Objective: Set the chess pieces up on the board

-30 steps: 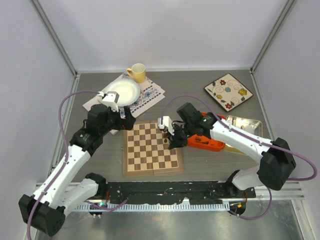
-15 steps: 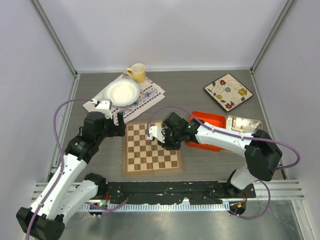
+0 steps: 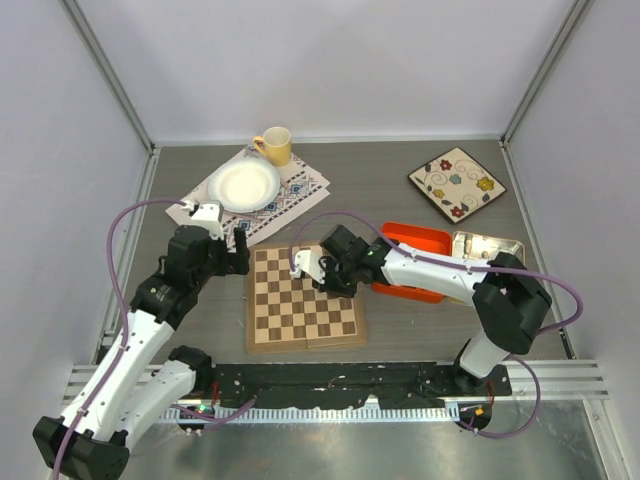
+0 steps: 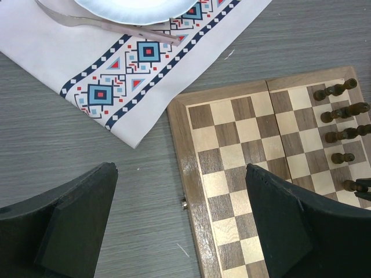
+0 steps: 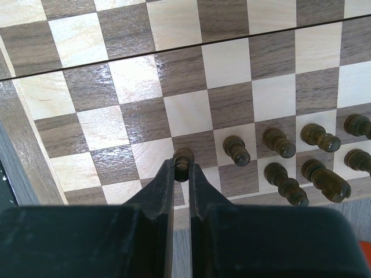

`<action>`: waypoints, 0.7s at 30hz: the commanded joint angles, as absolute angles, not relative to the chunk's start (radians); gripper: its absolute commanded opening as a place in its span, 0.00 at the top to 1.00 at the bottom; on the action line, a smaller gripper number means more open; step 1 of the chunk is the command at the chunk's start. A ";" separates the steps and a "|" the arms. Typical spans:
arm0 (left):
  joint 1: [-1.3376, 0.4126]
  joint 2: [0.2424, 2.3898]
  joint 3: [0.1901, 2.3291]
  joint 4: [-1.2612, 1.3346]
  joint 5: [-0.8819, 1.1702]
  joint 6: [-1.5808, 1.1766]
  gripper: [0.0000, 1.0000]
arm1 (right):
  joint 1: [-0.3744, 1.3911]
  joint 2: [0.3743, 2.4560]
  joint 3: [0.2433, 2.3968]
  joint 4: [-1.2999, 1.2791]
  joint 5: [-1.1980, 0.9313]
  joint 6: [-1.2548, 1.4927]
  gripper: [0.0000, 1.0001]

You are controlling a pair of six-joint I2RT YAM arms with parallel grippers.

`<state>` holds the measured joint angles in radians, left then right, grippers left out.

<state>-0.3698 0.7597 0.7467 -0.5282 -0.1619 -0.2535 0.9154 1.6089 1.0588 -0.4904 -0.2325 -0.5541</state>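
The chessboard (image 3: 300, 305) lies at the table's middle. My right gripper (image 3: 320, 270) is over its right side, shut on a dark pawn (image 5: 183, 156) that it holds upright on or just above a dark square in the second row. Several other dark pieces (image 5: 278, 142) stand in two rows behind it on the board (image 5: 116, 87); they also show in the left wrist view (image 4: 339, 113). My left gripper (image 4: 179, 174) is open and empty, above the board's left border (image 4: 188, 168); it is at the board's far left corner in the top view (image 3: 240, 248). No pale pieces show on the board.
A white plate (image 3: 247, 184) with a fork (image 4: 110, 26) sits on a patterned cloth (image 4: 122, 87) at the far left, by a yellow mug (image 3: 274, 145). A floral square plate (image 3: 456, 182) is far right. An orange tray (image 3: 415, 262) and a metal tin (image 3: 487, 248) lie right of the board.
My right gripper has moved down over the board's right side with the pawn. My left gripper drew back from the white plate to the board's far left corner.
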 commanded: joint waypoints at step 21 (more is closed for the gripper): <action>-0.365 0.739 0.738 -0.480 -0.152 -0.239 0.04 | 0.922 1.658 1.117 -0.454 -0.198 -0.522 0.84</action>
